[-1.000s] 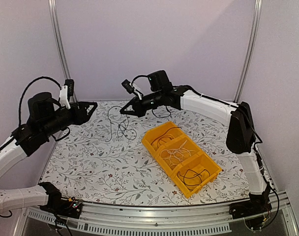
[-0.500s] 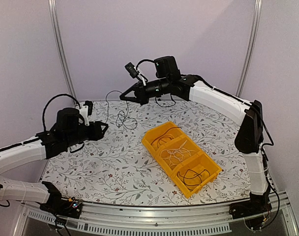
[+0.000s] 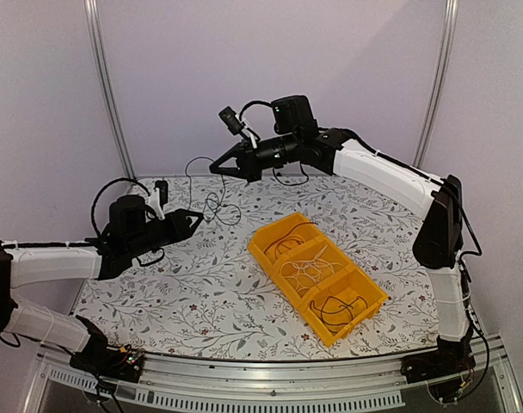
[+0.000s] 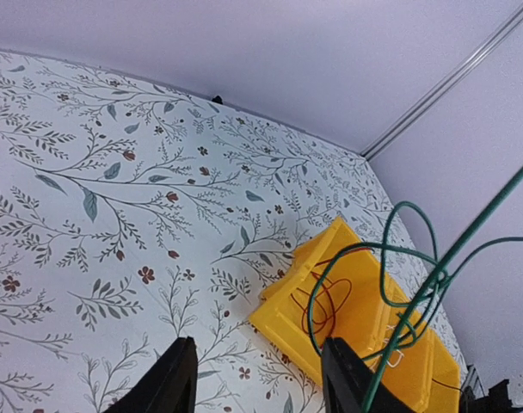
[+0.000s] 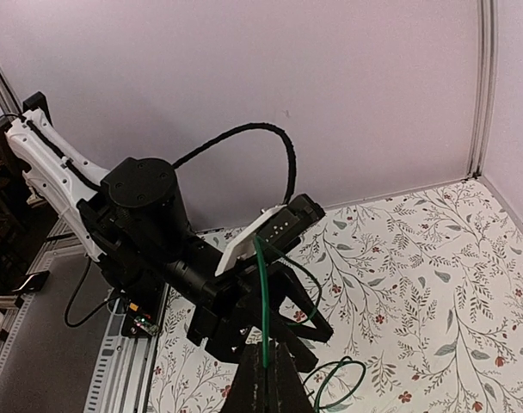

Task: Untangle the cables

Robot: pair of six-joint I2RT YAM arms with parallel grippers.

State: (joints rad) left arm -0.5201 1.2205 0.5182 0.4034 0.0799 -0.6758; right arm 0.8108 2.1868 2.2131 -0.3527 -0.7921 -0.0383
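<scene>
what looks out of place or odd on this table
One green cable hangs in tangled loops in mid-air, pinched in the right gripper above the table, while the other cables lie coiled inside the yellow bin.

Yellow three-compartment tray (image 3: 358, 324) lying diagonally, floral-patterned worktop (image 3: 184, 292) beneath it and stretching well to its left, plain lilac wall (image 3: 356, 69) behind the tray, slim metal post (image 3: 107, 95) far back-left of it, slotted grey rail (image 3: 270, 387) in front.

you are working in a robot lab cell: pale walls (image 3: 330, 69) and aluminium rails (image 3: 106, 86) are enclosing the floral desk (image 3: 201, 288).
</scene>
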